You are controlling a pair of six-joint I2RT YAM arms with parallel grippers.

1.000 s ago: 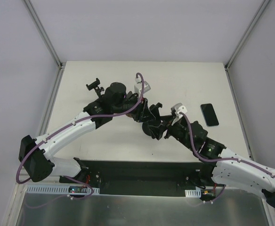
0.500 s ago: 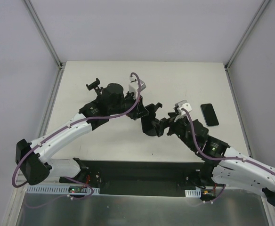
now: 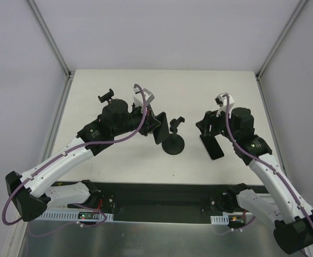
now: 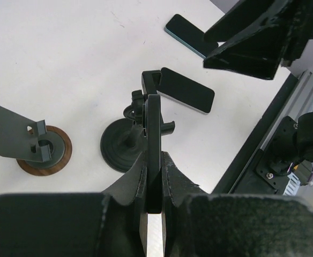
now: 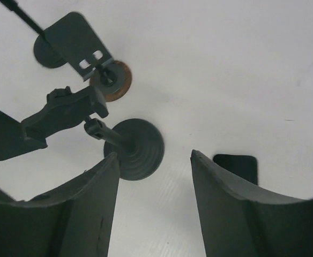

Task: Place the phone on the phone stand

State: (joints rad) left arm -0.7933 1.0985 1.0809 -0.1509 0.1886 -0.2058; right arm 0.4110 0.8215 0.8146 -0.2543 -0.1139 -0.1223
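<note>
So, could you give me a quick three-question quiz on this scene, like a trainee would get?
1. True or false: the right hand is shut.
2. What does the left hand grip? A) a stand B) a phone C) nothing
3. Fill in: the black stand between the two arms has a ____ base.

Key: 1 false, its fingers are spread apart with nothing between them; 2 B; 3 round.
</note>
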